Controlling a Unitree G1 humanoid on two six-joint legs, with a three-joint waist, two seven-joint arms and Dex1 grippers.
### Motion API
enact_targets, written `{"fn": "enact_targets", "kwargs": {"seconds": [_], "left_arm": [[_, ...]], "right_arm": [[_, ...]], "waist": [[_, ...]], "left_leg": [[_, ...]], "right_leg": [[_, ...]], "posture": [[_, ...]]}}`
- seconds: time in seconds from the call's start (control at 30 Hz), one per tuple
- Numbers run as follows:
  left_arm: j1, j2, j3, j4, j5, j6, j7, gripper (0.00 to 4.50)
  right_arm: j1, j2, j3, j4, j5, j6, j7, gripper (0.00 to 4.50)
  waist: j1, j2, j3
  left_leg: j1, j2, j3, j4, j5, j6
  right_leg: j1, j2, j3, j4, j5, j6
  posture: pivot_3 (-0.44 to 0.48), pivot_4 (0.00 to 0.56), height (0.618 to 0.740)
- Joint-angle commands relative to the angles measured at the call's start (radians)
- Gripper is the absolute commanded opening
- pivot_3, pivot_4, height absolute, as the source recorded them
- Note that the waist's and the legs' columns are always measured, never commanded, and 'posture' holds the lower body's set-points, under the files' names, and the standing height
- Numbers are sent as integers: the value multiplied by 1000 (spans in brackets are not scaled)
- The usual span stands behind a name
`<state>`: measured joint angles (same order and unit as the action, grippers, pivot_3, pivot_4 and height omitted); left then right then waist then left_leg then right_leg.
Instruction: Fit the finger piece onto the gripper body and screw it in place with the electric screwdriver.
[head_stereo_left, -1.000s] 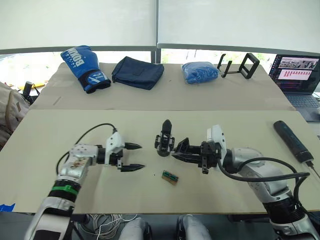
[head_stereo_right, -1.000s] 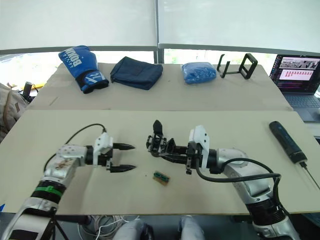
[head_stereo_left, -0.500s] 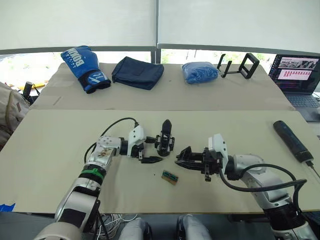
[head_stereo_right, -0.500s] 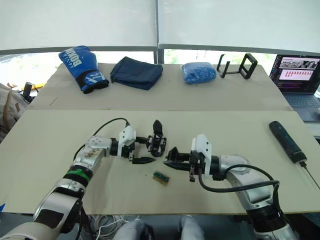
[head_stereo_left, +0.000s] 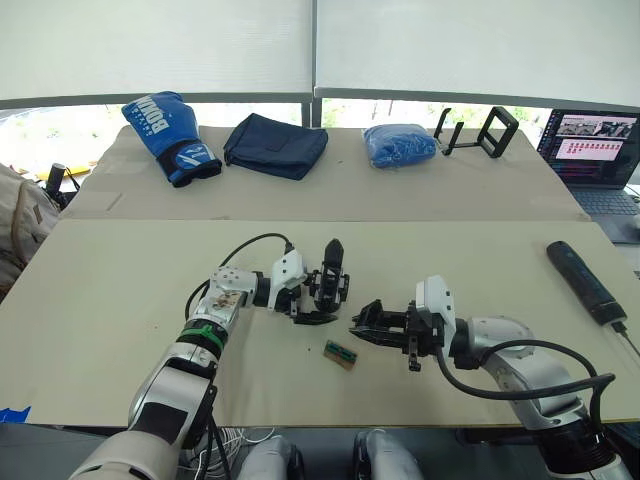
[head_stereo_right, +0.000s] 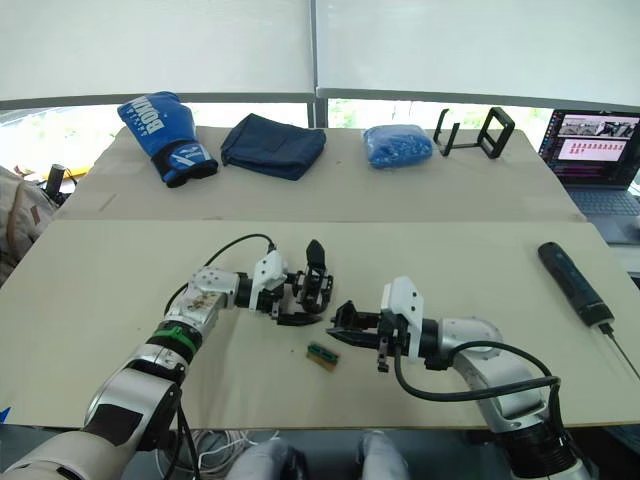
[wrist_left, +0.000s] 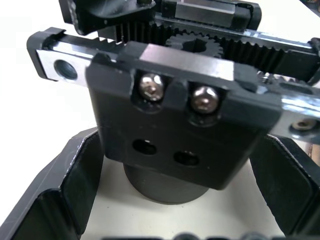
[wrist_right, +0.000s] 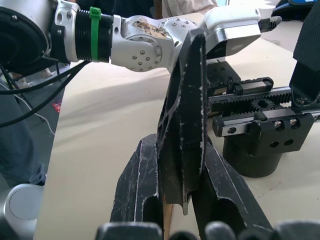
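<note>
The gripper body (head_stereo_left: 329, 279) stands upright mid-table, a black block on a round base with one pointed finger up. My left gripper (head_stereo_left: 317, 301) is open and straddles its base; in the left wrist view the fingers (wrist_left: 70, 185) flank the gripper body (wrist_left: 185, 135) with small gaps. My right gripper (head_stereo_left: 362, 322), just right of the body, is shut on the finger piece (wrist_right: 184, 115), a black tapered piece standing between its fingers. The electric screwdriver (head_stereo_left: 587, 282) lies at the table's right edge, away from both grippers.
A small green-and-brown block (head_stereo_left: 340, 355) lies in front of the grippers. On the far table are a blue boxing glove (head_stereo_left: 168, 135), a folded dark cloth (head_stereo_left: 275, 145), a blue bundle (head_stereo_left: 400, 143) and a black stand (head_stereo_left: 478, 130). A laptop (head_stereo_left: 598, 150) sits far right.
My left gripper has travelled right across the table and now straddles the gripper body. My right gripper, holding the finger piece, has drawn back a little from the body.
</note>
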<state>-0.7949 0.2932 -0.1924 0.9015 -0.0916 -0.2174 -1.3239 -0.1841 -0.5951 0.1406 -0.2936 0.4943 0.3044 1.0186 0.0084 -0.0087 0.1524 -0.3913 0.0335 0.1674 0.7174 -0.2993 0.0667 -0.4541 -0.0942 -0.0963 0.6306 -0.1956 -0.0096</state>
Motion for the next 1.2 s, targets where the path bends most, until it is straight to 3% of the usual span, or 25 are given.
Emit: {"fn": "enact_targets", "kwargs": {"seconds": [0.03, 0.07, 0.1, 0.23, 0.43, 0.67, 0.93, 1.2], "left_arm": [[-21, 6, -2, 26, 23, -32, -8, 2816], [-23, 5, 1, 31, 23, -36, -7, 2396], [-24, 4, 3, 35, 23, -39, -6, 2321], [-21, 3, 5, 32, 23, -46, -7, 2323], [-9, 4, 3, -8, 17, -39, -6, 2323], [7, 3, -4, -35, 20, -21, 1, 2323], [28, 1, -7, -72, 13, 15, -5, 2323], [40, 8, -10, -89, 21, 28, 3, 2323]], "right_arm": [[1, -3, -33, -39, 10, -8, -2, 384], [2, -3, -32, -39, 10, -9, -2, 384], [2, -3, -32, -39, 10, -9, -2, 384], [-11, 5, -30, -36, 8, -27, 5, 384], [-142, 52, -24, -4, 26, 0, -1, 384], [-284, 139, 23, 146, -34, -9, -10, 384], [-329, 219, 88, 288, -133, -87, 3, 384], [-342, 227, 93, 348, -171, -95, 31, 384]], "waist": [[0, 0, 0], [0, 0, 0], [0, 0, 0], [0, 0, 0], [-2, 0, 0], [-3, 0, 0], [-6, 0, 0], [-8, 0, 0]], "left_leg": [[0, 0, 0, 0, 0, 0], [0, 0, 0, 0, 0, 0], [0, 0, 0, 0, 0, 0], [0, 0, 0, 0, 0, 0], [0, 0, 0, 2, 0, 0], [-1, 0, 0, 3, -1, 1], [-2, 0, 0, 3, -1, 1], [-2, 0, 0, 4, -1, 1]], "right_leg": [[0, 0, 0, 0, 0, 0], [0, 0, 0, 0, 0, 0], [0, 0, 0, 0, 0, 0], [0, 0, 0, 0, 0, 0], [0, 0, 0, 1, 0, 0], [0, 0, -1, 1, 0, 0], [0, 0, -1, 1, 1, 1], [0, 0, -1, 1, 1, 1]], "posture": [[0, 150, 740], [0, 150, 740], [0, 150, 740], [0, 150, 740], [0, 150, 740], [0, 150, 740], [0, 150, 740], [0, 150, 740]]}}
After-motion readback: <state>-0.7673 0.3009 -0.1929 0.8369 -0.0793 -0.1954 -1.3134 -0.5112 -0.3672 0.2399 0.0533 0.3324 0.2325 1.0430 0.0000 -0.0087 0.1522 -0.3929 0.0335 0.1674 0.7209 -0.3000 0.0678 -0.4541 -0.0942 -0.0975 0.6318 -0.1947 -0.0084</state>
